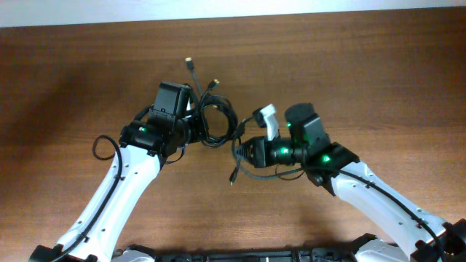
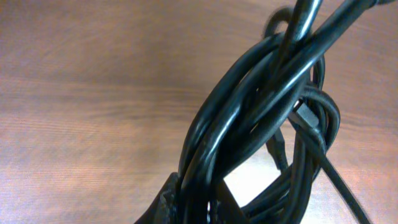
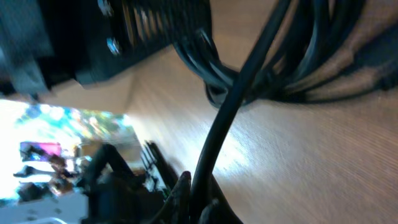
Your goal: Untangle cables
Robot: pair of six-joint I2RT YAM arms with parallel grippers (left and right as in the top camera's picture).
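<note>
The cables are thin black cords knotted into a small bundle at mid-table. Plug ends stick out at the back and at the front. My left gripper is shut on the left side of the bundle. In the left wrist view the looped cords rise out of the pinched fingers. My right gripper is shut on a single strand at the bundle's right. In the right wrist view that strand runs taut from the gripper up to the bundle.
The wooden table spreads all round. Both arms reach in from the front edge and their grippers sit close together. The left gripper's black body fills the upper left of the right wrist view.
</note>
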